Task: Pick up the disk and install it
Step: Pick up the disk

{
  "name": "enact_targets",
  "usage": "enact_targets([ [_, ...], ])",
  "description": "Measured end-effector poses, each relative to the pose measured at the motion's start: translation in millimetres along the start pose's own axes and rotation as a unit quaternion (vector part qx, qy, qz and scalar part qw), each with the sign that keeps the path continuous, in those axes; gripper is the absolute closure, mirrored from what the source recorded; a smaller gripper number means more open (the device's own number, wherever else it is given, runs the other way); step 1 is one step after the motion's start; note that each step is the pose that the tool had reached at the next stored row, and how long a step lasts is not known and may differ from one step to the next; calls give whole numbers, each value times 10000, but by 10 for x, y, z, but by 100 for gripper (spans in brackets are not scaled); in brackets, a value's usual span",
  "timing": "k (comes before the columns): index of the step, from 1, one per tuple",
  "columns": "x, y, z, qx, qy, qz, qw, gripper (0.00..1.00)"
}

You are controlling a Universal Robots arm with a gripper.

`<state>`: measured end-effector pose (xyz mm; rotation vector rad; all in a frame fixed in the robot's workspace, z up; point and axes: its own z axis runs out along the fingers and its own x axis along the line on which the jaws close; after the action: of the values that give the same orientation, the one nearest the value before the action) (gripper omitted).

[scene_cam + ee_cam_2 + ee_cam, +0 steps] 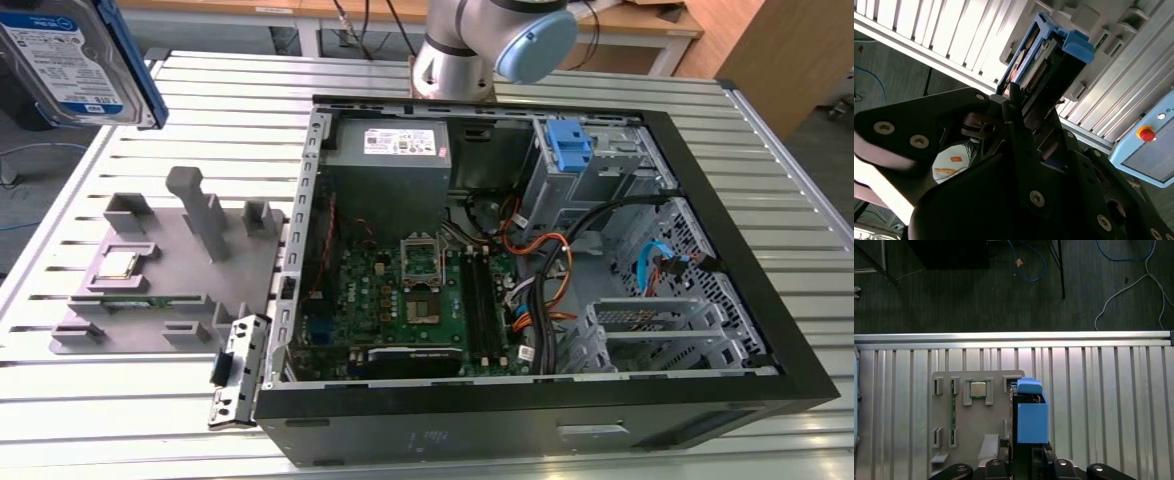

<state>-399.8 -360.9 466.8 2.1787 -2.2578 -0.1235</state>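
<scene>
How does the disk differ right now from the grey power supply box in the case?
The disk hangs in the air, clamped in the gripper; the power supply box sits mounted in a corner of the computer case. The disk has blue rails and a blue-and-white label; the power supply box is plain grey with a white sticker. The disk is a thin slab, the power supply box deep and blocky. Both are rectangular, labelled units.

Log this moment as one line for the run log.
gripper: shut on the disk | disk: held in air over grey parts tray | computer case: open, disk not installed
</scene>
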Motion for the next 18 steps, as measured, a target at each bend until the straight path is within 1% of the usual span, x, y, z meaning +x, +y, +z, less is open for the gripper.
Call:
enact_targets([
  [15, -1, -45, -2, -1, 0, 0, 10000, 65],
  [18, -2, -68, -4, -2, 0, 0, 10000, 65],
])
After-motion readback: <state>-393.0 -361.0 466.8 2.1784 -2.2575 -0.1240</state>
